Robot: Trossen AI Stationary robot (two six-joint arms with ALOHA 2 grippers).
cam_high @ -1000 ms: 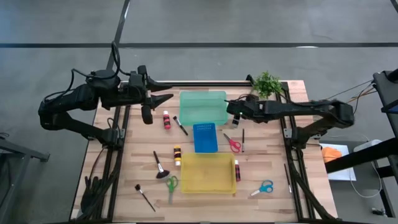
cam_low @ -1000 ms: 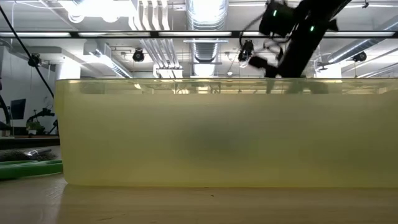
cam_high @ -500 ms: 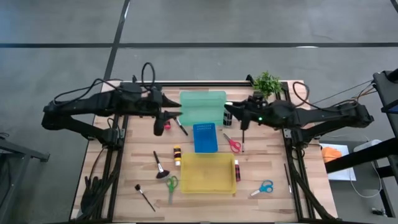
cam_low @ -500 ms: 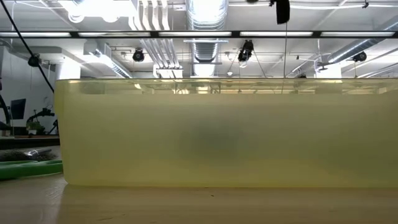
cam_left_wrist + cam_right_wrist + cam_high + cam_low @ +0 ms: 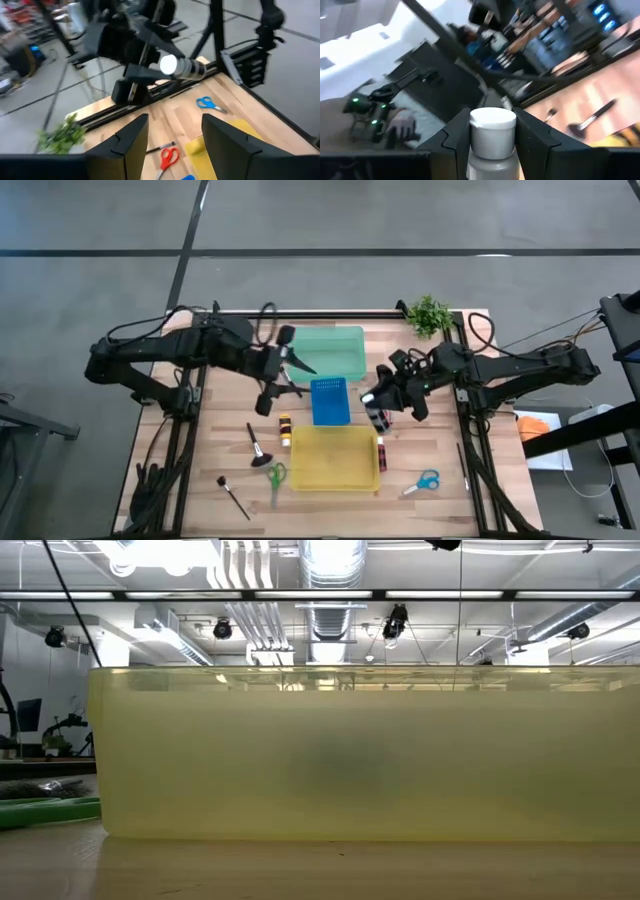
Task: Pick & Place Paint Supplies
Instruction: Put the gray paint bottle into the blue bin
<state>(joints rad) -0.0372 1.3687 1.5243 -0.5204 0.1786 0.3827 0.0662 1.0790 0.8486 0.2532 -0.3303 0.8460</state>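
Little looks sorted: the right pincer (image 5: 377,402) is clamped on a white-capped bottle (image 5: 492,131) beside the blue tray (image 5: 329,400), the left pincer (image 5: 172,140) hangs parted and empty, while brushes (image 5: 257,445), scissors (image 5: 424,481) and bottles (image 5: 285,429) lie loose on the counter (image 5: 430,440).

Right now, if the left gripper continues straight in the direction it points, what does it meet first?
Probably the right gripper, which holds a white-capped bottle directly ahead of the left gripper. Depth between them is unclear.
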